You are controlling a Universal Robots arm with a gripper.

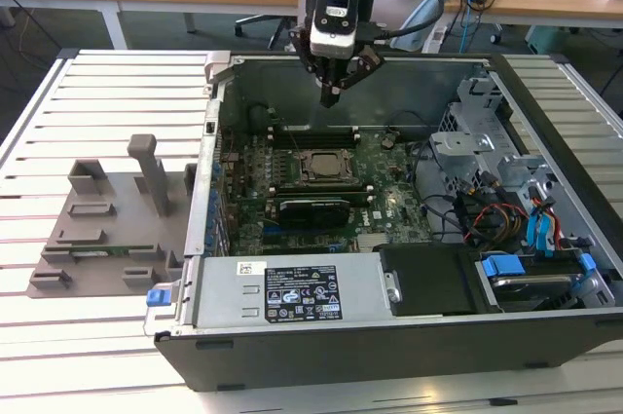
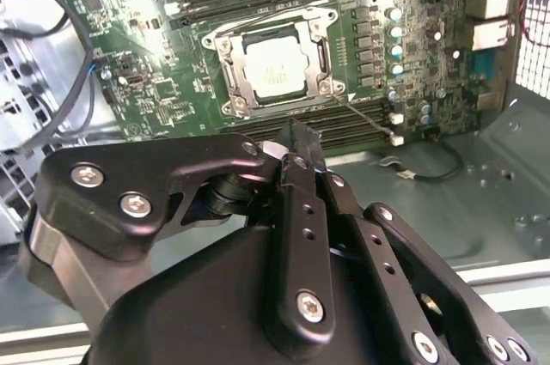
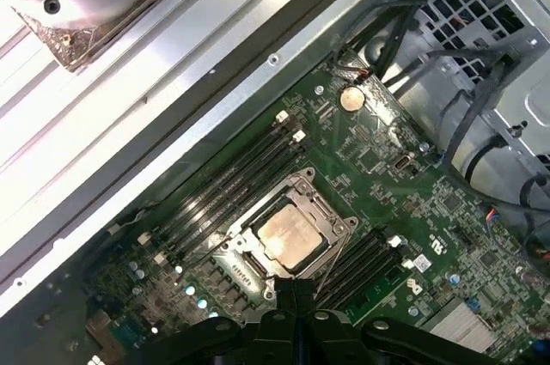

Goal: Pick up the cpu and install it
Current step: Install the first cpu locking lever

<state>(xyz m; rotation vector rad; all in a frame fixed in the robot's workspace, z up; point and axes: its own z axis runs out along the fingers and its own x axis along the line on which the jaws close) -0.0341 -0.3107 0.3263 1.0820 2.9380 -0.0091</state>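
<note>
The cpu lies flat inside the metal-framed socket on the green motherboard, its silvery-grey top facing up. Both wrist views show the cpu ringed by the socket frame. My gripper hangs above the back of the open computer case, well over the socket and apart from the chip. Its black fingers are pressed together at the tips, and I see nothing between them. In the first wrist view the gripper sits just off the socket's edge.
The case wall rings the motherboard. A long black card stands just in front of the socket, with memory slots behind it. A power supply fills the front; drive bays and cables crowd the exterior view's right. A grey fixture lies outside on the slatted table.
</note>
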